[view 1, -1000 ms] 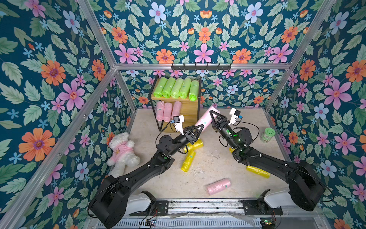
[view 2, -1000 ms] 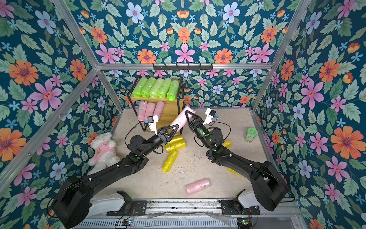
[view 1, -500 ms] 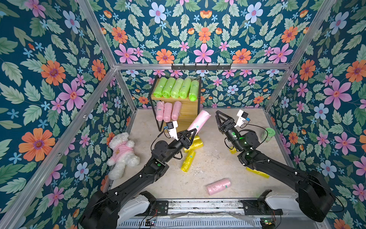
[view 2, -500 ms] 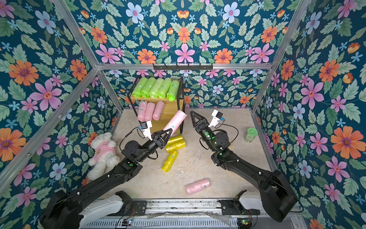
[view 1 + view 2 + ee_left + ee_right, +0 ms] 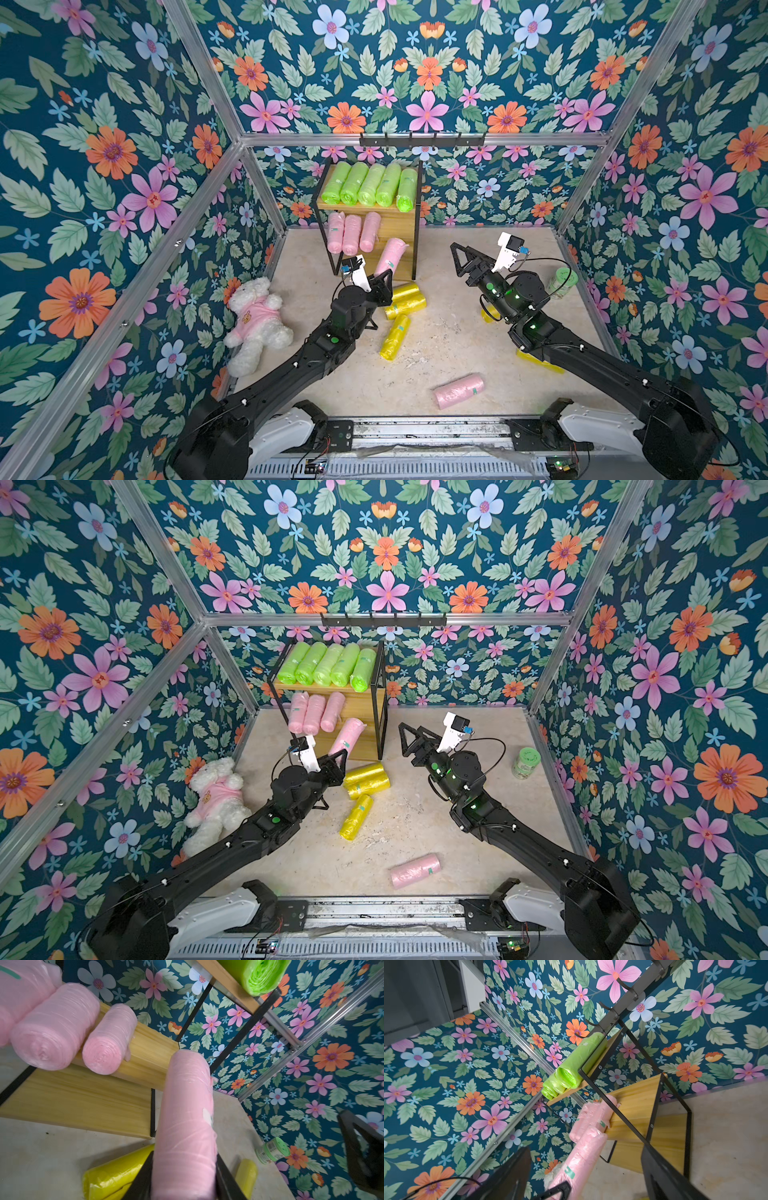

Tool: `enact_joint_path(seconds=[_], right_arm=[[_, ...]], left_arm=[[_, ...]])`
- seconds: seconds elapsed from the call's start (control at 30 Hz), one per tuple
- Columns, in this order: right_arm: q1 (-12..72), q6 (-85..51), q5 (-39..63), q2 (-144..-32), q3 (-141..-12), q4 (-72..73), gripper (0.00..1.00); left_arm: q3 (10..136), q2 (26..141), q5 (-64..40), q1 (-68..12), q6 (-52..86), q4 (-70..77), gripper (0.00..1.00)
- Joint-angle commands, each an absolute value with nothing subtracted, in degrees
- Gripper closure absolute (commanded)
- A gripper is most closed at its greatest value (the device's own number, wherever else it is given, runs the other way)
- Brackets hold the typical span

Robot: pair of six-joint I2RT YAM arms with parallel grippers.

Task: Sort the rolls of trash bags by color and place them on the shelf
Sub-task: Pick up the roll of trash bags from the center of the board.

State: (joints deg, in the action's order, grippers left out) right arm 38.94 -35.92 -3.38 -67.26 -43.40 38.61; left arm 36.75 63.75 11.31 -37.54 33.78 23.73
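My left gripper (image 5: 380, 279) is shut on the lower end of a pale pink roll (image 5: 390, 257), which tilts up against the front of the shelf (image 5: 399, 227) near its right post. In the left wrist view that roll (image 5: 186, 1115) sits tight between both black fingers. Three pink rolls (image 5: 351, 232) lie on the middle board and several lime green rolls (image 5: 370, 185) on the top board. My right gripper (image 5: 459, 259) stands open and empty to the right of the shelf. Three yellow rolls (image 5: 401, 309) and one pink roll (image 5: 459, 390) lie on the floor.
More yellow rolls (image 5: 534, 358) lie partly hidden under the right arm. A white teddy bear (image 5: 255, 320) lies at the left wall and a green-lidded jar (image 5: 561, 282) stands at the right wall. A black hook rail (image 5: 422, 139) hangs above the shelf.
The right gripper opened, let go of the pink roll and drew back to the right. The left gripper kept the roll and carried it left and lower, to the shelf's front.
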Motion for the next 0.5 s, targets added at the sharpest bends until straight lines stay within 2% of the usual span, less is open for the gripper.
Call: enact_joint_path(seconds=[0.0, 0.47], right_arm=[[38.96, -32.87, -2.77, -66.95, -43.42, 36.42, 0.13], [38.83, -32.48, -1.03, -66.70, -43.42, 35.66, 0.13]], left_arm=[[39.72, 66.91, 16.47, -37.53, 27.98, 25.49, 0.67], [52.63, 81.32, 26.25, -37.35, 15.99, 23.54, 0.66]])
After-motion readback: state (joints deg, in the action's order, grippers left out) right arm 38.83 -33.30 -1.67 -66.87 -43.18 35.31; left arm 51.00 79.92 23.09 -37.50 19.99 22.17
